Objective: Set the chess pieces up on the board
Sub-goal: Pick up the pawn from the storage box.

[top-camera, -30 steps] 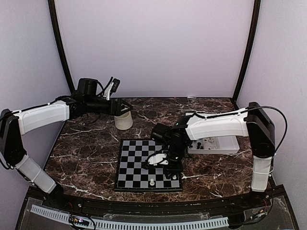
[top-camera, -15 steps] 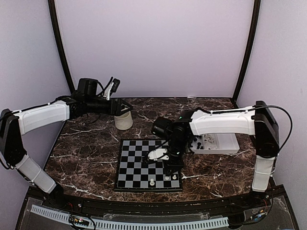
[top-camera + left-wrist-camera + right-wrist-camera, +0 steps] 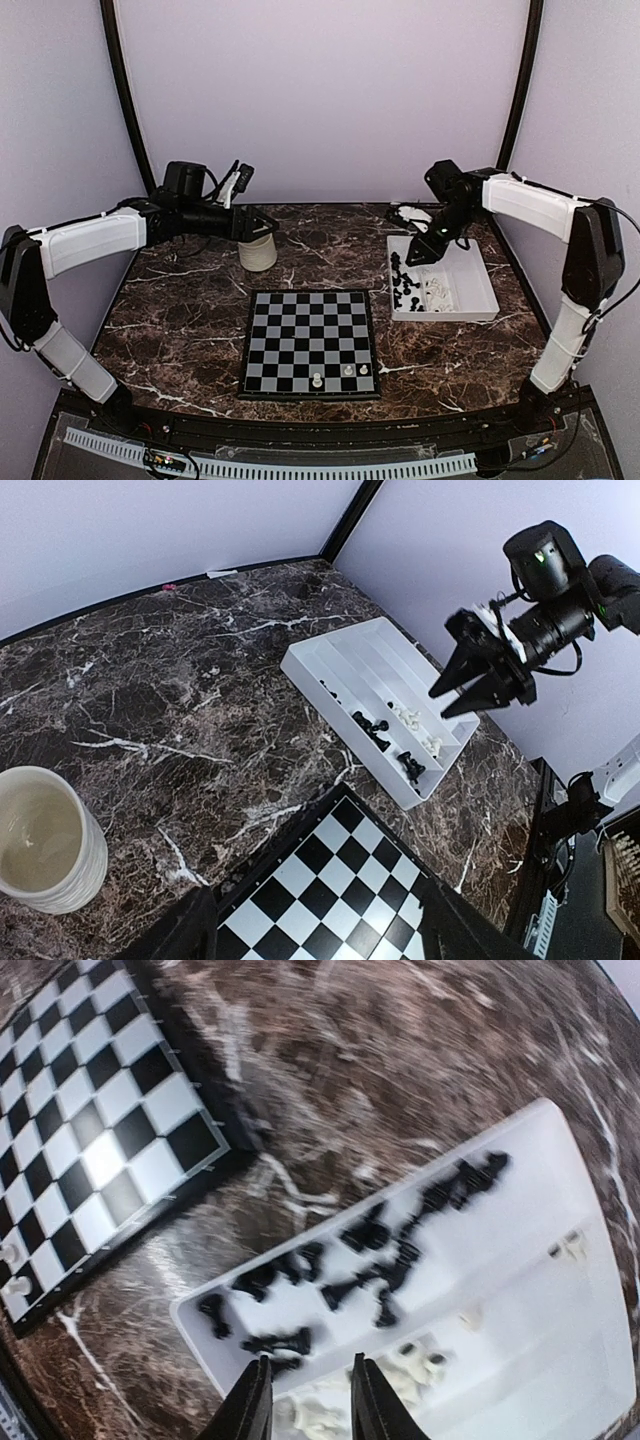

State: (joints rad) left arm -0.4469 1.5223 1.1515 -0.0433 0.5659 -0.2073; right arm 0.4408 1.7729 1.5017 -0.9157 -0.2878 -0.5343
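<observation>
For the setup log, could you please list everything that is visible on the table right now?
chessboard: one, black and light-grey, table centre.
chess pieces on board: three, white, nearest two rows.
chess pieces in tray: many, black and white, too small to count.
compartmented tray: one, white, right of the board.
cup: one, off-white, beyond the board's far-left corner.
table: one, dark marble.
left claw: open, empty, raised by the cup.
right claw: open, empty, above the tray.

A: How is the worktop surfaced?
B: Dark brown marble, veined white, is seen.
A: And around it?
B: Pale lilac walls are set, joined by black corner poles.
</observation>
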